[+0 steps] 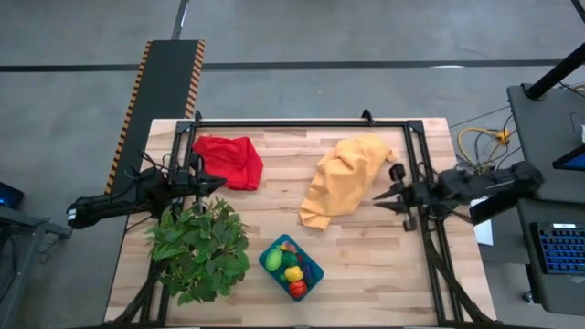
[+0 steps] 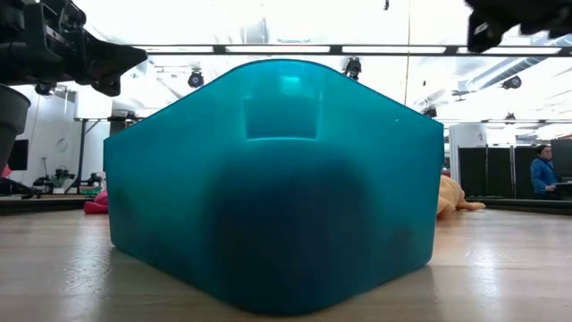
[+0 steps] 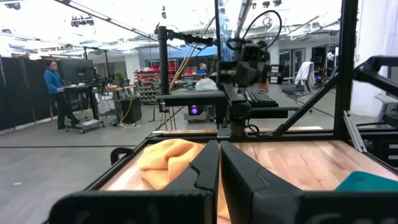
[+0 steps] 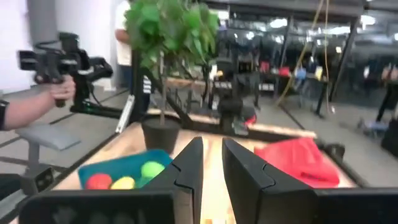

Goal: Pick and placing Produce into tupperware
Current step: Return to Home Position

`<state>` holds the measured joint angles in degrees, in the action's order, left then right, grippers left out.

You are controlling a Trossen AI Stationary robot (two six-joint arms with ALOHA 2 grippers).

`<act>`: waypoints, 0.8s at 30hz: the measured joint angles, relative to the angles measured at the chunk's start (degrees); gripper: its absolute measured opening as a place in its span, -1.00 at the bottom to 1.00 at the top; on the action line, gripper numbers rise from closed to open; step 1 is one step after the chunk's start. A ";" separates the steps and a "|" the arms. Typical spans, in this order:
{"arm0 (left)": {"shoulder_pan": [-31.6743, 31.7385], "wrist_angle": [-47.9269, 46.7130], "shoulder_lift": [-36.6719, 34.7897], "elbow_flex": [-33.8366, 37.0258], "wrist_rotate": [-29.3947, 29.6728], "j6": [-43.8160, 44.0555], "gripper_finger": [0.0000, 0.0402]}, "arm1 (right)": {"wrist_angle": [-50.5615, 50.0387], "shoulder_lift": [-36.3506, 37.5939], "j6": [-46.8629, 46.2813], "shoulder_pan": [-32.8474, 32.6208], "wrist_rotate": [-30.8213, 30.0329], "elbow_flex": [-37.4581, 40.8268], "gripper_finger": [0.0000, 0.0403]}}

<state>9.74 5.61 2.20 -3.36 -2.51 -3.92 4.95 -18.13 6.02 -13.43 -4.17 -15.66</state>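
Note:
The teal-blue tupperware (image 1: pixel 291 267) stands on the table near the front edge and fills the low view (image 2: pixel 277 179). In it lie several small produce pieces: a green one (image 1: pixel 273 260), a yellow one (image 1: pixel 293 273) and a red one (image 1: pixel 298 289). They also show in the right wrist view (image 4: pixel 124 179). My left gripper (image 1: pixel 219 184) is shut and empty at the table's left, between the red cloth and the plant. My right gripper (image 1: pixel 377 200) hovers at the table's right beside the yellow-orange cloth, empty, its fingers a narrow gap apart (image 4: pixel 212 163).
A big leafy potted plant (image 1: pixel 199 249) stands front left. A red cloth (image 1: pixel 228 160) lies far left and a yellow-orange cloth (image 1: pixel 343 183) lies right of centre. A black frame (image 1: pixel 302 123) rims the table. A person's hand holding a device (image 4: pixel 53 87) shows beyond the table.

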 joint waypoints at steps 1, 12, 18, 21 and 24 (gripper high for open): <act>0.00 -0.04 -0.02 0.00 -0.01 0.04 -1.00 | 1.56 -1.90 -0.65 0.93 0.15 0.65 -0.74; 0.00 -0.39 0.02 0.00 -0.06 0.33 -1.00 | 7.82 -6.34 -1.58 21.74 13.98 2.42 -0.74; 0.00 -2.08 0.06 0.00 -0.06 0.48 -1.00 | 7.60 -1.66 -4.50 25.96 22.06 4.68 -0.74; 0.00 -2.01 0.00 0.00 -0.08 0.50 -1.00 | 7.49 0.74 -5.82 25.59 21.15 6.08 -0.74; 0.00 -2.01 0.00 0.00 -0.08 0.52 -1.00 | 7.24 2.72 -6.04 24.40 16.82 7.32 -0.74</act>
<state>9.74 3.60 2.20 -3.36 -2.59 -3.40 12.20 -15.40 -0.01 10.97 12.64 -8.34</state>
